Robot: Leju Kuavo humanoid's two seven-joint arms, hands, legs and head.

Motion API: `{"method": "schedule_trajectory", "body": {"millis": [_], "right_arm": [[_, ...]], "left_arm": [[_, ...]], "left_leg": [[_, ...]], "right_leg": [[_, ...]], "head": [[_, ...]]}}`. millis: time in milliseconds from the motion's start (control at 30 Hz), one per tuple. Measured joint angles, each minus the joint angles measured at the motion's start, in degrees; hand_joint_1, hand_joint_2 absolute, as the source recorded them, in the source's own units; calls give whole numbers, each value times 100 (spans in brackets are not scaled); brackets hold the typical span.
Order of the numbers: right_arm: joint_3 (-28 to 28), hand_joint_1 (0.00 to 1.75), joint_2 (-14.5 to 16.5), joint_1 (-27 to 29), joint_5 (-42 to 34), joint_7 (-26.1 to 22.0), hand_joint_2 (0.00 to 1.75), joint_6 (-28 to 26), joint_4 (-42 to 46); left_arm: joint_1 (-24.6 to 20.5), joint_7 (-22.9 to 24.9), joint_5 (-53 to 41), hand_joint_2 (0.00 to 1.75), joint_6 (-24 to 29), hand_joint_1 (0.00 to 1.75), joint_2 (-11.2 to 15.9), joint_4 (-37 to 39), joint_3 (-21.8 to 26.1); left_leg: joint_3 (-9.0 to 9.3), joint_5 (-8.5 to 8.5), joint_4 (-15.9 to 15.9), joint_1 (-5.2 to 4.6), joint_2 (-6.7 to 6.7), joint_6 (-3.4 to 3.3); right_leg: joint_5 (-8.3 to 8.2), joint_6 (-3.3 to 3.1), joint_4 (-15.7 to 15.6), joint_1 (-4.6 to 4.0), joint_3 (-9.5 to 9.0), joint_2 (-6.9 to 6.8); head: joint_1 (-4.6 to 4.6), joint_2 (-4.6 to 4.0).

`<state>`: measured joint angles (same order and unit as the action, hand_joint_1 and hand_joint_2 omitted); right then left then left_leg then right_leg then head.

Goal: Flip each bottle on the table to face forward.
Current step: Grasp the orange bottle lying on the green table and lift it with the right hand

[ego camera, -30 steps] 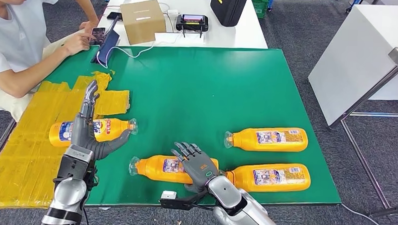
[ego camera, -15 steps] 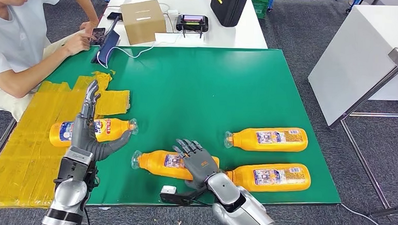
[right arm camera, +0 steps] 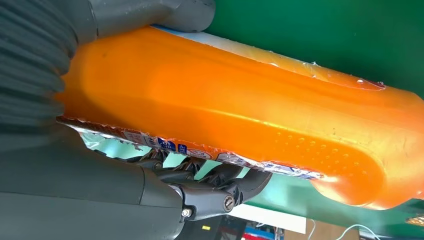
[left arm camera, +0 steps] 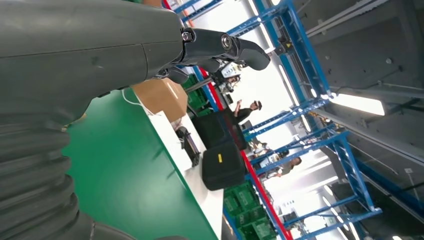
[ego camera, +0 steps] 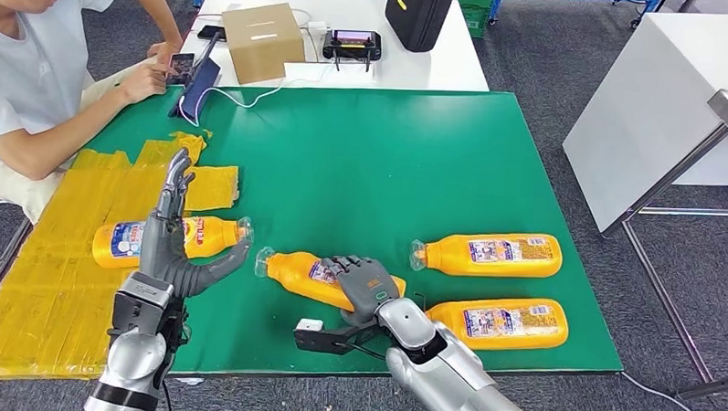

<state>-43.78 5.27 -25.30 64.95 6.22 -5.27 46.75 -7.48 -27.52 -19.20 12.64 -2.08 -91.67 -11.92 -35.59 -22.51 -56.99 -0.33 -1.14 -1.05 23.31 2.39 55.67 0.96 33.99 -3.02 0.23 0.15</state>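
Several orange bottles lie on the green table [ego camera: 362, 160]. My right hand [ego camera: 368, 290] grips the middle bottle [ego camera: 296, 269] around its body, and the bottle lies slanted with its neck toward the left. The right wrist view has that bottle [right arm camera: 240, 115] close up, between my thumb and fingers [right arm camera: 220, 197]. My left hand [ego camera: 169, 244] stands open, fingers spread and pointing up, in front of the left bottle [ego camera: 117, 241] on the yellow tape; contact is unclear. In the left wrist view its fingers [left arm camera: 220, 47] hold nothing. Two more bottles [ego camera: 491, 253] [ego camera: 504, 322] lie label-up at the right.
A person [ego camera: 36, 75] sits at the far left corner with a phone. A cardboard box [ego camera: 261, 39], a controller [ego camera: 351, 42] and a black bag [ego camera: 417, 14] stand on the white table behind. Yellow tape [ego camera: 46, 295] covers the left side. A white table [ego camera: 657, 97] stands to the right.
My right hand has closed around the middle bottle and swung it, neck end moving away and right, so it now lies slanted. My left hand has shifted slightly right.
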Motion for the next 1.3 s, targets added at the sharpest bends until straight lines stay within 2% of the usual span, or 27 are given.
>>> {"method": "schedule_trajectory", "body": {"millis": [600, 833, 1000, 1300], "right_arm": [[26, 175, 77, -143, -194, 49, 175, -87, -236], [274, 175, 111, -16, -393, -32, 175, -816, -169], [596, 175, 103, 359, -265, -52, 175, -1455, 321], [845, 175, 87, 598, -238, -76, 175, -1561, 780]], "left_arm": [[-2, -11, 102, 175, 10, 0, -13, 0, -120], [11, -22, 125, 175, 3, 0, -13, -10, -139], [45, 2, 78, 175, -27, 0, -13, -80, -140], [56, 7, 67, 175, -62, 0, -18, -131, -144]], "left_leg": [[10, 1, 0, 0, 0, 0], [1, 7, -1, -1, 0, -3], [-20, 8, -1, -1, 1, -3], [-42, 8, -1, 0, 0, -3]], "right_leg": [[-5, 6, 0, 0, -9, 0], [-12, 6, 1, 0, -54, 0], [-17, 2, 3, -1, -42, 0], [-17, 1, 3, -2, -17, 0]], "head": [[0, 0], [1, 0], [0, 0], [1, 0]]}}
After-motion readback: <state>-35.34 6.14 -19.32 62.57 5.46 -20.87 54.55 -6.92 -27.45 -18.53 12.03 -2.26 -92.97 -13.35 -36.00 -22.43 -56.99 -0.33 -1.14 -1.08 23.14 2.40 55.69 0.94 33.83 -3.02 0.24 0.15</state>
